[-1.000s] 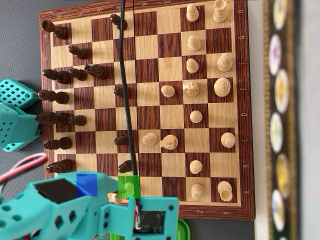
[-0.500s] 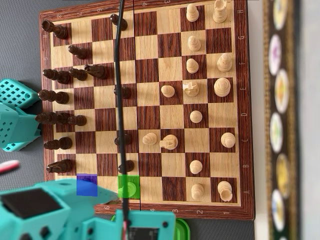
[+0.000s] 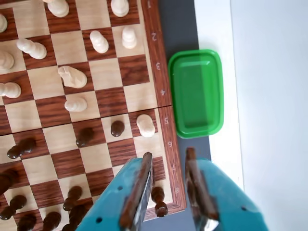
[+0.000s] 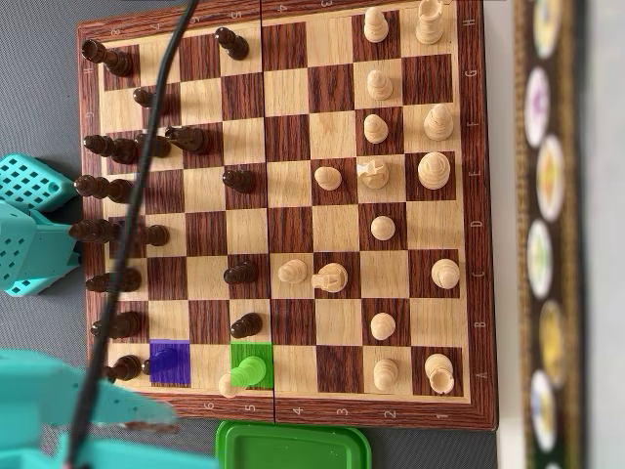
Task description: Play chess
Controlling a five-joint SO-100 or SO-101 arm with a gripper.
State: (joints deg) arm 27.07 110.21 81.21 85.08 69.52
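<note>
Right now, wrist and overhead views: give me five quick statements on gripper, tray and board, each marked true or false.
1. The gripper is open with nothing between its fingers. True.
2. The green tray sits on the chessboard. False: it lies off the board, beside the numbered edge.
3. The tray holds a captured piece. False: it is empty in the wrist view.
4. In the overhead view, a light pawn lies on the green-marked square. True: it looks tipped towards the board's edge.
5. The blue-marked square is on the light side's back rank. False: it lies towards the dark pieces, with a dark piece right beside it.
</note>
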